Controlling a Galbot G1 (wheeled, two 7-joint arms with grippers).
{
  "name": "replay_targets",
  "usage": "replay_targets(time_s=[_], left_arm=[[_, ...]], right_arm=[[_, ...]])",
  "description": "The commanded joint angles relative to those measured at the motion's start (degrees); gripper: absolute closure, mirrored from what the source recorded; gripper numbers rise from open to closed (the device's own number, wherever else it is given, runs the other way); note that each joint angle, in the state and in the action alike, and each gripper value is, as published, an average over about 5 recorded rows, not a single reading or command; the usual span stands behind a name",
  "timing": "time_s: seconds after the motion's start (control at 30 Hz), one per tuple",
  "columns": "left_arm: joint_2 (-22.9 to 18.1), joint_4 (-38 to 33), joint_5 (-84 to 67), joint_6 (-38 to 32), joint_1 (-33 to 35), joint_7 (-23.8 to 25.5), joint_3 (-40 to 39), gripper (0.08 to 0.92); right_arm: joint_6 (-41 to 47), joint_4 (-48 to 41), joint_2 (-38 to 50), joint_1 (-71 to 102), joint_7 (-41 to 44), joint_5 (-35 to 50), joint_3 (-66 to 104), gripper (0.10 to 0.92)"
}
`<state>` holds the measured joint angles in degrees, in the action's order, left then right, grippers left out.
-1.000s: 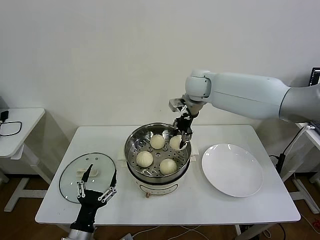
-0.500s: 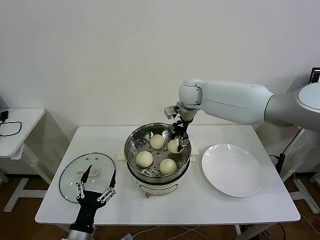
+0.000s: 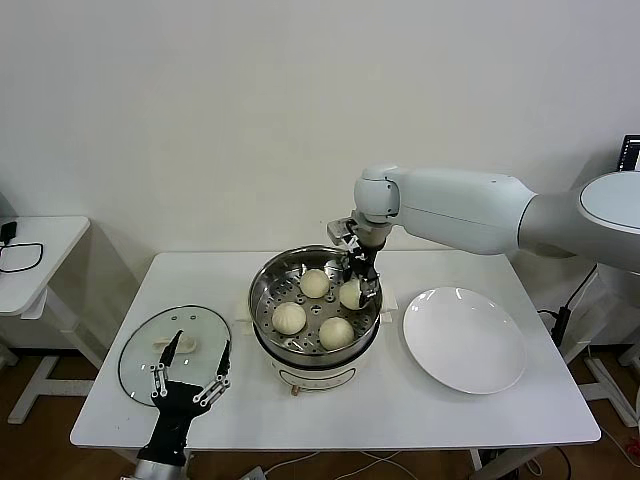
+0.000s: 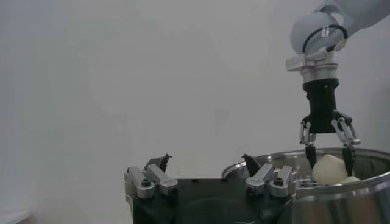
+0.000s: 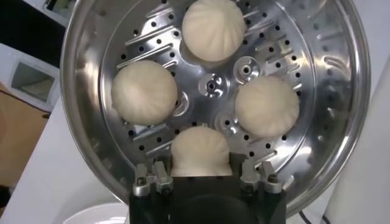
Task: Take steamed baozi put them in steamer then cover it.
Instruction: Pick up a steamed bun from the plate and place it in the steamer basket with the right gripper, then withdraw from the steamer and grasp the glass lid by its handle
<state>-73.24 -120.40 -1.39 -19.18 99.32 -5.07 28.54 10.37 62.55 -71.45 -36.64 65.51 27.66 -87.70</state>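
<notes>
The steel steamer (image 3: 262, 300) stands mid-table on its white base, uncovered. Several cream steamed baozi lie on its perforated tray (image 5: 210, 85). My right gripper (image 3: 358, 285) hangs inside the steamer at its far right. Its fingers stand open on either side of one baozi (image 3: 350, 293), which rests on the tray (image 5: 201, 152). The other baozi sit nearby (image 3: 315, 283) (image 3: 289, 317) (image 3: 336, 332). My left gripper (image 3: 200, 350) waits open and empty at the table's front left, over the near edge of the glass lid (image 3: 150, 355); in its own view (image 4: 207, 161) nothing is between the fingers.
A flat white plate (image 3: 465, 340) lies empty to the right of the steamer. The glass lid rests flat on the table, left of the steamer. A small white side table (image 3: 30, 250) stands far left, off the work table.
My right gripper came down and a little left into the steamer with the baozi, then spread its fingers off it. The left arm barely moved.
</notes>
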Motion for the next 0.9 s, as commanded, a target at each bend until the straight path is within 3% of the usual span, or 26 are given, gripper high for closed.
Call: replay_targets(time_s=[0.03, 0.17, 0.47, 0.57, 0.7, 0.8, 0.9], left_arm=[[0.02, -0.25, 0.01, 0.32, 0.03, -0.05, 0.11, 0.177], [0.0, -0.46, 0.01, 0.51, 0.0, -0.09, 0.23, 0.177], [0.27, -0.29, 0.48, 1.15, -0.69, -0.23, 0.31, 0.177], [0.83, 0.14, 1.84, 1.4, -1.57, -0.52, 0.5, 0.177], [1.59, 1.36, 5.95, 1.81, -3.8, -1.6, 1.4, 0.177], [1.98, 3.51, 12.19, 2.39, -6.14, -3.6, 2.24, 0.177], [2.42, 5.59, 18.21, 3.63, -8.08, -5.72, 3.0, 0.177]], right_arm=[[-0.11, 0.1, 0.03, 0.34, -0.06, -1.31, 0.28, 0.259], [-0.14, 0.76, 0.64, 0.36, -0.34, -1.02, 0.85, 0.207], [-3.54, 5.57, 5.52, 2.13, -6.58, 1.68, 9.12, 0.203], [-6.31, 9.92, 9.53, 4.56, -17.89, 4.8, 14.4, 0.203], [-11.91, 15.79, 15.42, 8.22, -40.4, 8.02, 18.99, 0.203], [-16.42, 17.45, 19.02, 13.31, -57.7, 8.44, 24.19, 0.203], [-20.68, 17.69, 22.06, 20.17, -68.93, 8.47, 31.86, 0.203]])
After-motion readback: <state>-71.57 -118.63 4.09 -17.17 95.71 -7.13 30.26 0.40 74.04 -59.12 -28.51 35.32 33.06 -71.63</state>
